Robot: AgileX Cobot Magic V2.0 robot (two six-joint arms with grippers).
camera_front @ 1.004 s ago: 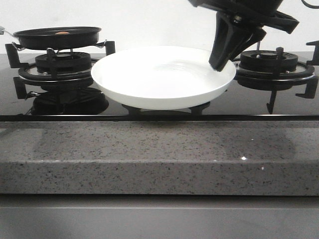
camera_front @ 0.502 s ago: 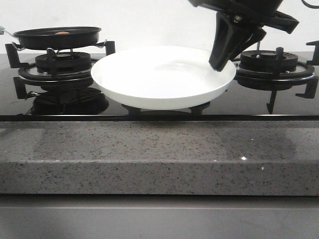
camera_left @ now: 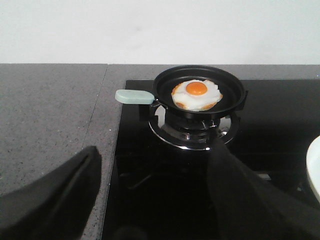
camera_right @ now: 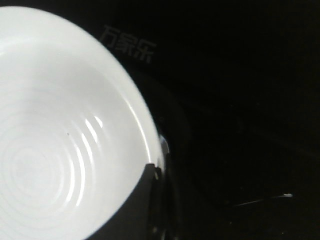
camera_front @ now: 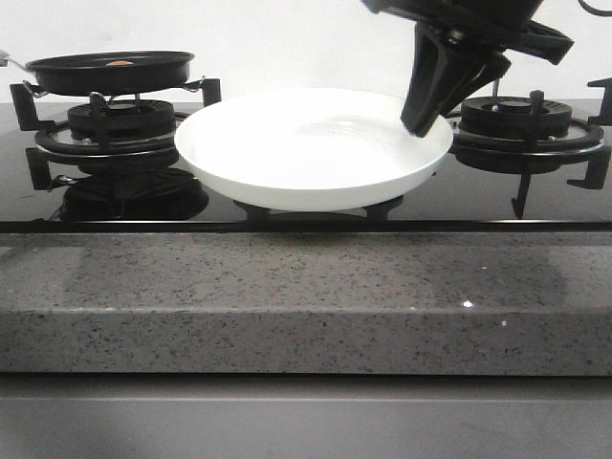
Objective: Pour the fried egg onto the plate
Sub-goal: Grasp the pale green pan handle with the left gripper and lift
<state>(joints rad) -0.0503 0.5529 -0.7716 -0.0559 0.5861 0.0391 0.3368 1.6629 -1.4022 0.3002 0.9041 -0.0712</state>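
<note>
In the front view my right pincer [camera_front: 421,122] is cut off by the upper frame edge; only its dark fingers show, coming down onto the right rim of the plate [camera_front: 287,153]. In the right wrist view one finger [camera_right: 135,210] lies over the inside of the rim, and the other is lost against the black hob glass, but the rim is clamped. My left pincer [camera_left: 150,200] stands wide apart and holds nothing; only its two blurred fingers show.

The plate is round, shallow, glossy white, with faint concentric rings inside. It is held up, tilted, above the middle of the hob [camera_front: 478,196], between the two burners, near the hob's front edge.

The fried egg [camera_left: 197,94] lies flat in the black pan [camera_left: 230,90] on the left burner: irregular white, browned edges, round orange yolk. From the front, only an orange sliver shows above the pan wall. The pan's pale green handle [camera_left: 134,96] reaches over the grey tabletop [camera_left: 50,115].
</note>
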